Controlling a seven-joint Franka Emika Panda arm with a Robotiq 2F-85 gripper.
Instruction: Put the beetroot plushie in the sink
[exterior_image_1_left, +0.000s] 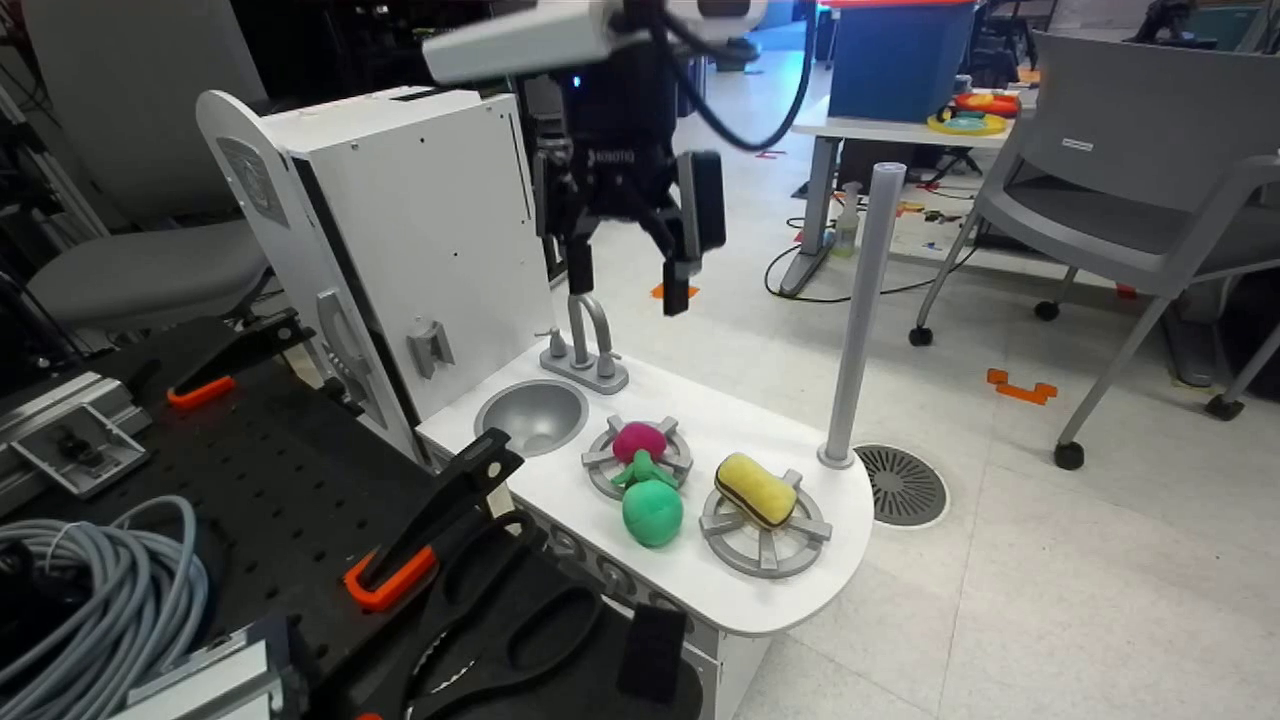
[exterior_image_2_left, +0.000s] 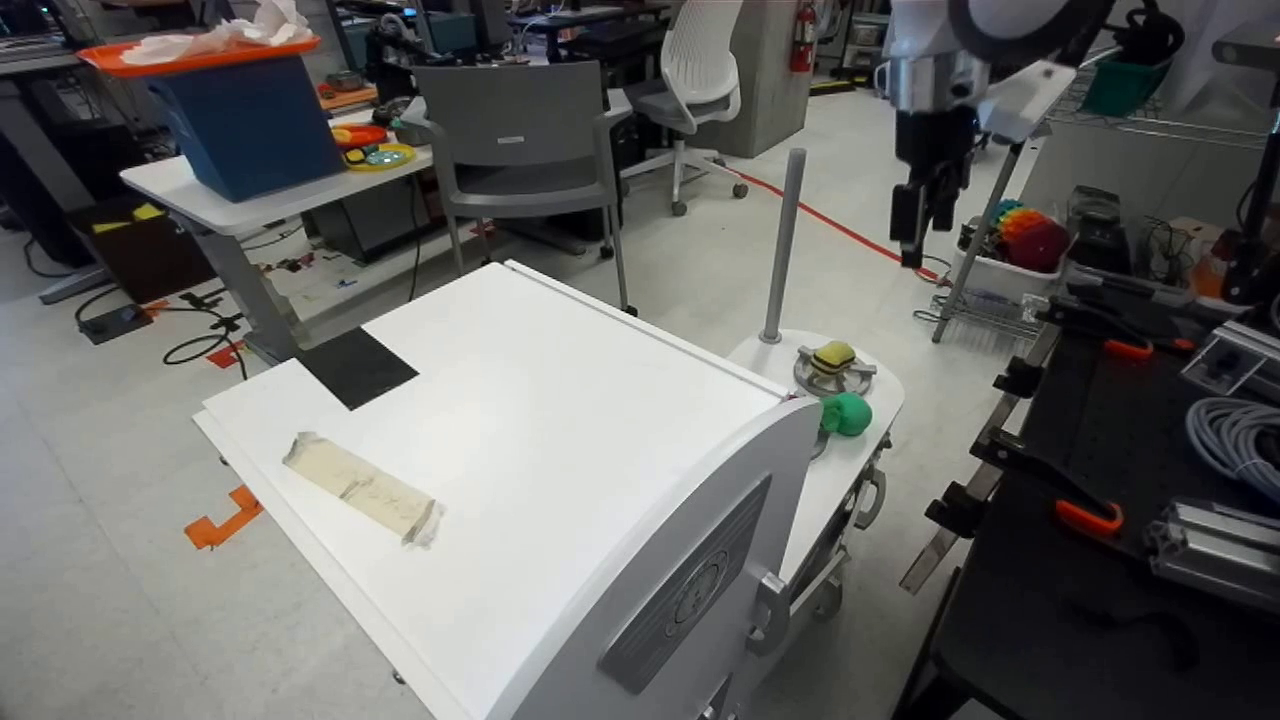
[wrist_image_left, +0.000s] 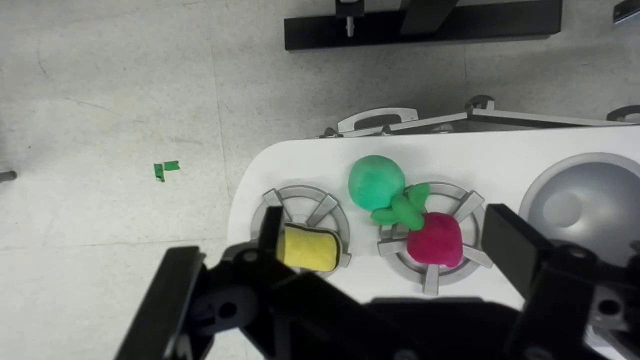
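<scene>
The beetroot plushie (exterior_image_1_left: 638, 441) is magenta and rounded. It rests on a grey toy burner on the white counter, with green leaves between it and the green ball. It also shows in the wrist view (wrist_image_left: 435, 240). In an exterior view the white cabinet hides most of it. The sink (exterior_image_1_left: 535, 402) is a round grey basin beside that burner, with a silver faucet (exterior_image_1_left: 592, 340) behind. The sink shows at the right of the wrist view (wrist_image_left: 595, 200). My gripper (exterior_image_1_left: 628, 280) is open and empty, well above the counter. The wrist view shows the plushie between its spread fingers (wrist_image_left: 387, 235).
The green ball (exterior_image_1_left: 653, 513) touches the leaves. A yellow item (exterior_image_1_left: 757, 490) lies on another burner. A grey post (exterior_image_1_left: 865, 320) rises at the counter's end. A tall white cabinet (exterior_image_2_left: 560, 400) stands beside the sink. A black table (exterior_image_1_left: 250, 480) with clamps and cable runs along the front.
</scene>
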